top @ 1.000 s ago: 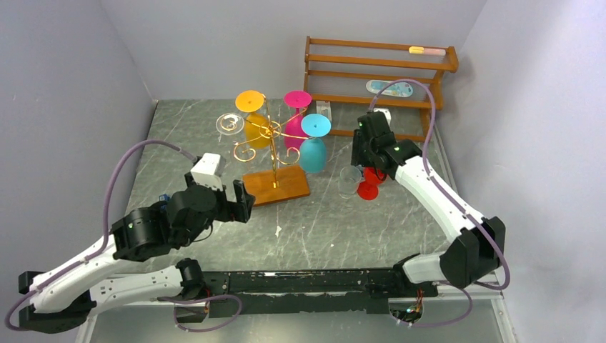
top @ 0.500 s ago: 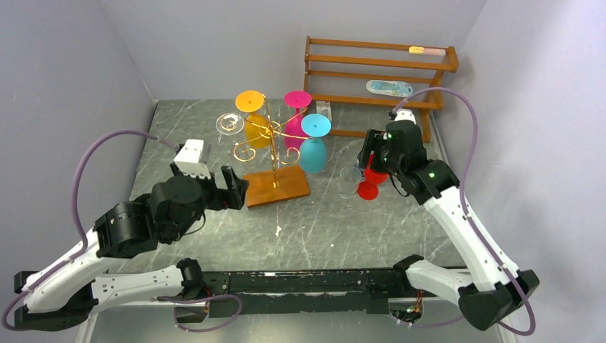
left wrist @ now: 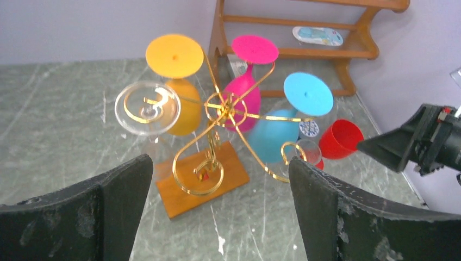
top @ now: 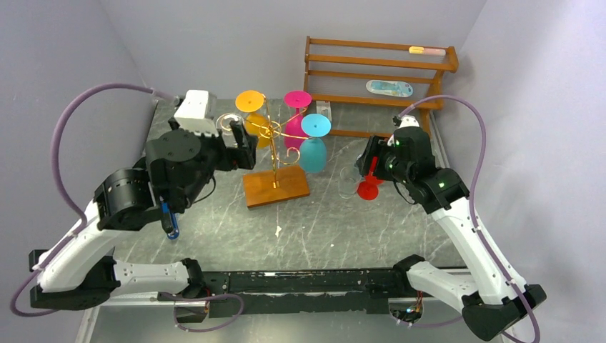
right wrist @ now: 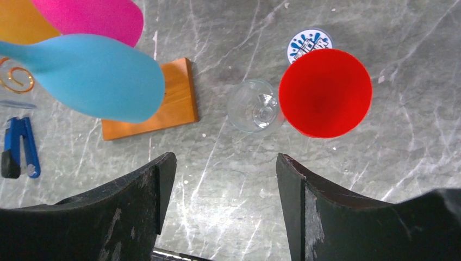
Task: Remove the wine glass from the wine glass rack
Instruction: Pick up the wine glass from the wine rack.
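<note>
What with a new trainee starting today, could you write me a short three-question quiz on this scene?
1. True or false: the red plastic wine glass hangs from the thin gold wire rack with the wooden base.
2. How many glasses hang upside down on that rack? A two, B four, C six.
3. Fill in: the left gripper faces the rack with its jaws ___.
Key: 1 false, it stands upright on the grey marbled table; 2 B, the orange glass, pink glass, blue glass and clear glass; 3 open.
</note>
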Controlling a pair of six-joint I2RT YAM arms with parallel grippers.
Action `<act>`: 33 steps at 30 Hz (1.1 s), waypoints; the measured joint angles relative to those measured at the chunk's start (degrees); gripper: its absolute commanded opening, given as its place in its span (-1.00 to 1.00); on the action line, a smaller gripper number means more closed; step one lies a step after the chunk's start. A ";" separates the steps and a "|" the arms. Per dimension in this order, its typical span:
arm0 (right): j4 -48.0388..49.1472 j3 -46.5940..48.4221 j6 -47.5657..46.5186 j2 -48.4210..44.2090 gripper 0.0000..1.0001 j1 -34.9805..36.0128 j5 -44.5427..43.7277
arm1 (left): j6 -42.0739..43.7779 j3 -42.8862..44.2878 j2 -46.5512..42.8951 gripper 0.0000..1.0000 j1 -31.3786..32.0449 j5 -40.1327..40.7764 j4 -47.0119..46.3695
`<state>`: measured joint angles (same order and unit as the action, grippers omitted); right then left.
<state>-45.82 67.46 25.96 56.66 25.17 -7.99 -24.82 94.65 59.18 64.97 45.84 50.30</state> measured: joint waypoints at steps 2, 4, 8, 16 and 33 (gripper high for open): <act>-0.02 0.02 0.20 -0.28 0.45 0.00 0.76 | 2.03 3.06 2.71 0.99 -0.13 0.90 -0.37; -0.44 0.28 0.22 -0.31 0.46 0.00 1.22 | 4.13 6.01 5.53 0.99 -1.44 0.92 -0.94; -1.27 1.36 0.22 -0.39 0.49 0.00 1.22 | 7.65 10.01 11.28 0.99 -16.22 -7.85 -2.25; -2.21 2.23 0.17 -1.33 0.53 0.00 1.22 | 9.92 12.24 17.68 0.99 -39.89 -28.26 -2.62; -2.43 4.02 -0.94 -1.36 0.64 0.00 8.41 | 5.51 -7.91 10.34 0.69 -61.51 -65.99 -9.77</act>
<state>-48.25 71.48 25.02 55.31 25.17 0.43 -19.31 86.74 69.52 3.46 -20.14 40.53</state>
